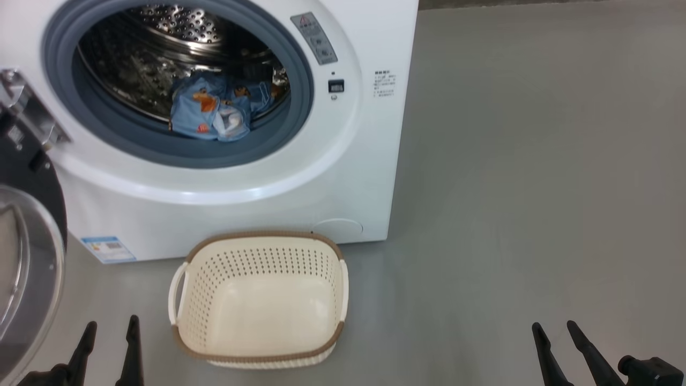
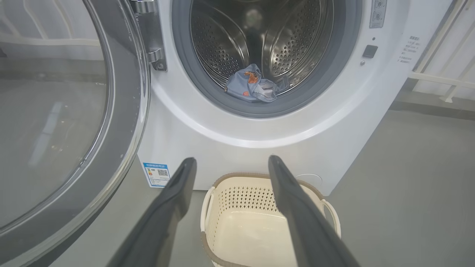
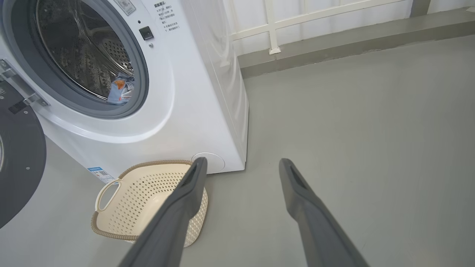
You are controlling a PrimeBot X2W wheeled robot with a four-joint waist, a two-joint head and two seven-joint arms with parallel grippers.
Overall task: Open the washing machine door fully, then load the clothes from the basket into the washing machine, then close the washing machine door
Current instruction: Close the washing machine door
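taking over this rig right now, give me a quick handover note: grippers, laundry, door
Left gripper: open, empty, low beside the basket.
Right gripper: open, empty, over bare floor to the right of the basket.
Clothes: the blue printed bundle lies in the drum of the washing machine, near the front lip.
Basket: empty, on the floor in front of the machine.
Washing machine door: swung wide open on the left.
Done: door opened, clothes loaded.
Left: close the door. The left gripper looks nearer to it.
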